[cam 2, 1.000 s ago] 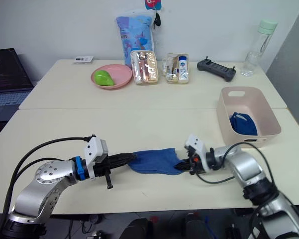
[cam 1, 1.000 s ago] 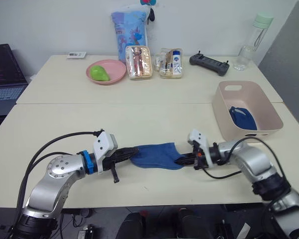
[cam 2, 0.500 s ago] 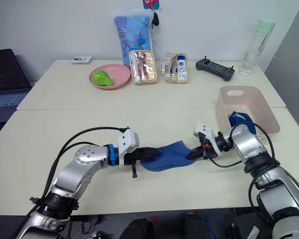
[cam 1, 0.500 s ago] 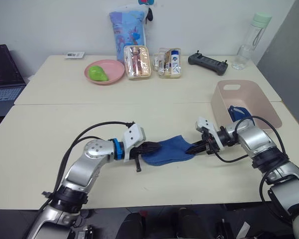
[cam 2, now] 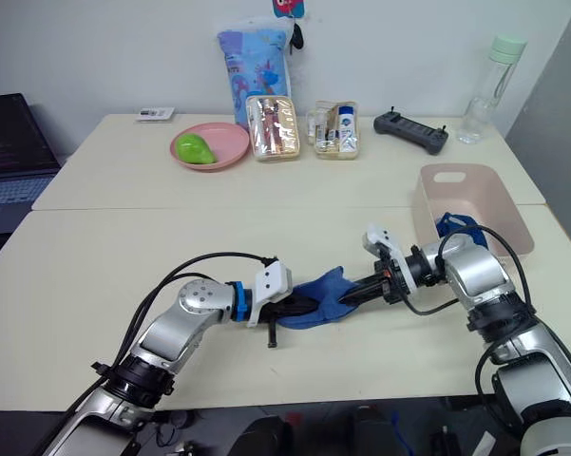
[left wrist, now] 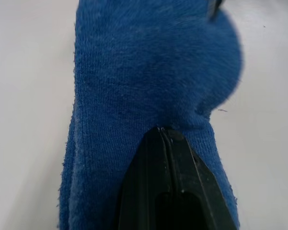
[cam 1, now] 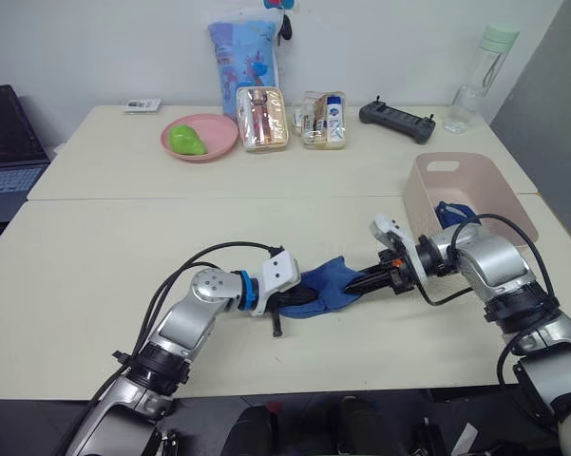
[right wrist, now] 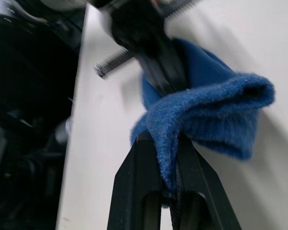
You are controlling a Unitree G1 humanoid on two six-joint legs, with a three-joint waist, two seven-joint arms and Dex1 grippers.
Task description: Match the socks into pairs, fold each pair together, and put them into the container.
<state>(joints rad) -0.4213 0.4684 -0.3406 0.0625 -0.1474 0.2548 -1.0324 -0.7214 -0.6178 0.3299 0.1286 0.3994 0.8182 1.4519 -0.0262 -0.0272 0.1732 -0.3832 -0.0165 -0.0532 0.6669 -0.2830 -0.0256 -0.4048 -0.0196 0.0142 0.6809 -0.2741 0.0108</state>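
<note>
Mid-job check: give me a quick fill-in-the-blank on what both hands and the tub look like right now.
1. Both the left hand and the right hand are shut on the same ____ sock.
2. That sock lies on the ____.
3. The pink tub already holds a blue ____.

Missing words: blue; table; sock

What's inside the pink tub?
The pink tub has a dark blue sock bunched inside against its near wall. The right arm and that wall hide the tub's floor, so I cannot tell whether anything else is in there.
</note>
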